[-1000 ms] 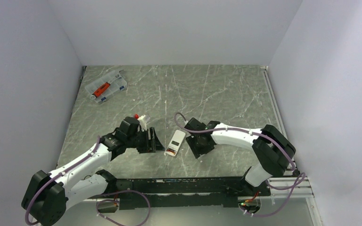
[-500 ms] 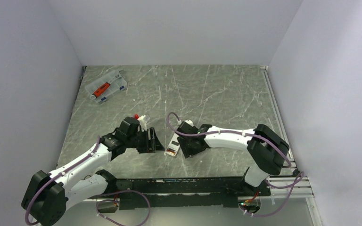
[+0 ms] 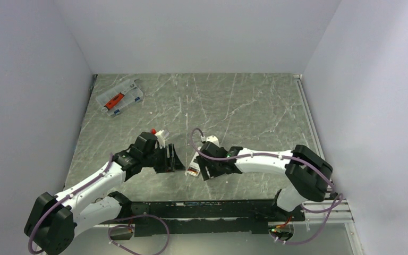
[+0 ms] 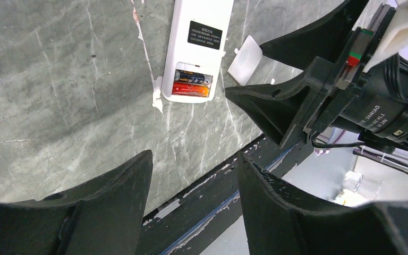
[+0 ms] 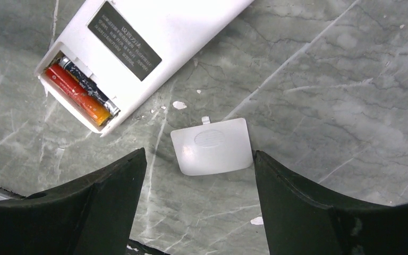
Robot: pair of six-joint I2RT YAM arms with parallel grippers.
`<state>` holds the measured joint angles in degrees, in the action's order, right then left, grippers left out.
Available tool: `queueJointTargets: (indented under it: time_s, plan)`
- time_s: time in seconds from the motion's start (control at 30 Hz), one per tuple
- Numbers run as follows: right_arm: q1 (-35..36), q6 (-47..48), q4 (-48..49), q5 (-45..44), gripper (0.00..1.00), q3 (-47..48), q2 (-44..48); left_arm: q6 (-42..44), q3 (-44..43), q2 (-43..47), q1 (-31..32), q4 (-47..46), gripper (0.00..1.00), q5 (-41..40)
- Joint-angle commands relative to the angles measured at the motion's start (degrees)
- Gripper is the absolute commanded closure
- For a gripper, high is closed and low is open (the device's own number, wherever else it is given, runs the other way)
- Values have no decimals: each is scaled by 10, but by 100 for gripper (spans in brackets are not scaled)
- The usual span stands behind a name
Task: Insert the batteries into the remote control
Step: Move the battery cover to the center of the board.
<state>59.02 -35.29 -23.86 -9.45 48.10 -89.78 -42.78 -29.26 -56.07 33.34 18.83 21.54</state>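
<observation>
— Right gripper (image 5: 197, 156) has slid left toward the remote control (image 5: 191, 21)?
— Yes, beside it. Its fingers (image 5: 111, 202) are spread wide and empty, straddling the loose white cover (image 5: 212, 146). The batteries (image 5: 79, 93) sit in the open bay just ahead. Left gripper (image 4: 194, 159) is parted too, holding nothing.

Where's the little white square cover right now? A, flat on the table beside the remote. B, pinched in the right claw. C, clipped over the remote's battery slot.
A: the small white square plastic cover lies loose on the grey marbled table beside the slim white remote control, its battery slot uncovered.
</observation>
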Motion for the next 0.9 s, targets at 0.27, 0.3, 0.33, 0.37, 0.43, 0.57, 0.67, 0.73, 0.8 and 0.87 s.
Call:
queueJointTargets:
  time_s: [0.27,0.3,0.33,0.37,0.43,0.57,0.67,0.73,0.8,0.87]
  plan:
    - [26,-22,99,-38,23,-111,48,4,-10,0,0,-1,36,-5]
    - [30,-28,102,-44,23,-116,47,4,-11,0,1,0,36,-7]
    - [34,-32,104,-51,23,-122,47,4,-11,1,1,2,36,-8]
    - [38,-33,110,-55,23,-127,48,3,-11,3,0,3,36,-9]
    - [47,-38,119,-70,23,-138,51,3,-10,5,1,5,35,-11]
    - [61,-36,144,-95,23,-159,55,1,-9,8,0,7,36,-14]
    - [71,-30,170,-102,23,-175,59,-1,-10,10,1,12,36,-16]
    - [77,-31,184,-104,23,-185,62,-2,-10,13,0,15,36,-17]
    - [82,-35,190,-106,23,-191,65,-3,-11,16,0,19,36,-18]
    - [88,-40,188,-107,23,-193,69,-5,-11,19,1,23,35,-20]
